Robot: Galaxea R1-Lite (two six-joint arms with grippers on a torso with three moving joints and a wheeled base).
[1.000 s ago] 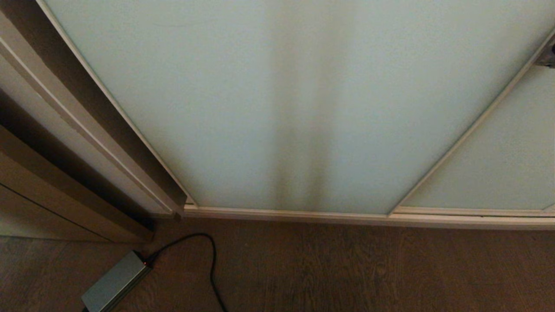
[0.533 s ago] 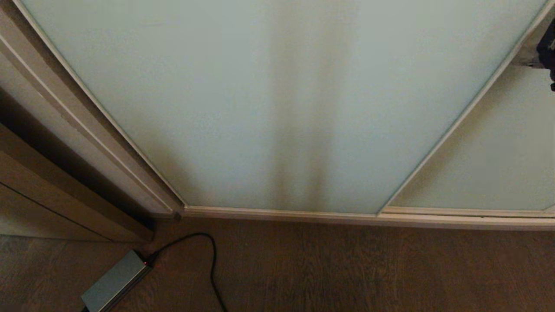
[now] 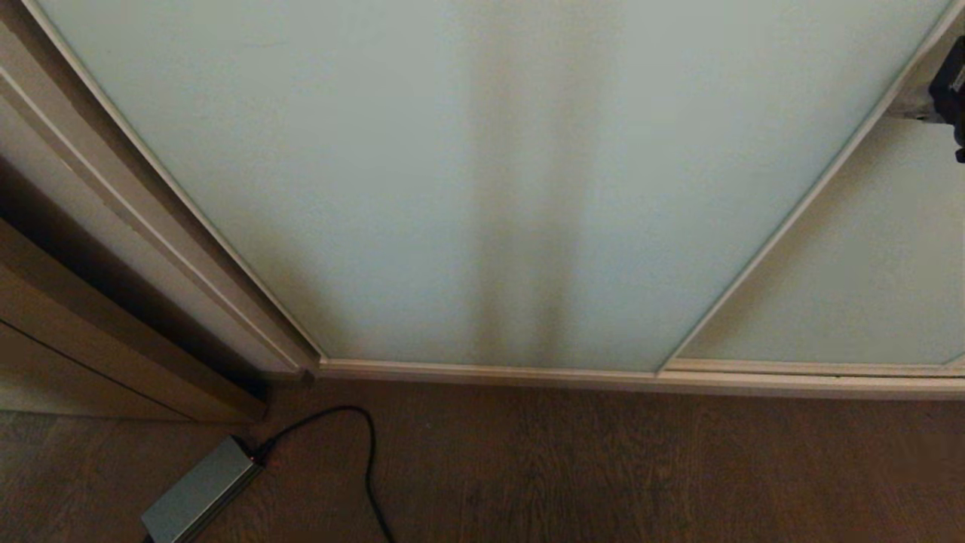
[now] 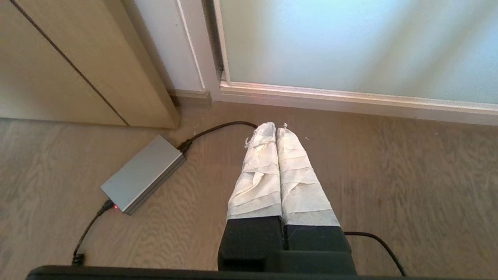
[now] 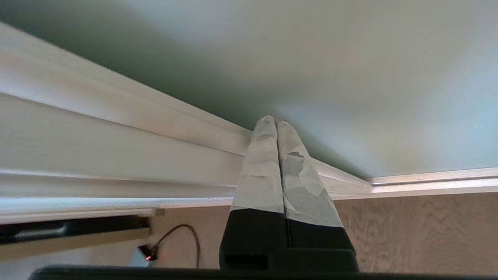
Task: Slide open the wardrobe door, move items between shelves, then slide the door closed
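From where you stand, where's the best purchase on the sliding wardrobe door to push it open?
Probably its slim off-white frame stile, the right-hand vertical edge of the sliding wardrobe door. The frosted glass is flat, with no handle in view; that raised stile is the only ledge. Come from the right with the right gripper, fingers shut, already at that edge. The left gripper hangs shut above the floor.

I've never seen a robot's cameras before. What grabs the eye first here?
The sliding wardrobe door, frosted pale blue-green glass, fills about half the head view. The right gripper, fingers pressed together, points at its off-white frame. Down left on the wooden floor lies a grey power adapter with a black cable.
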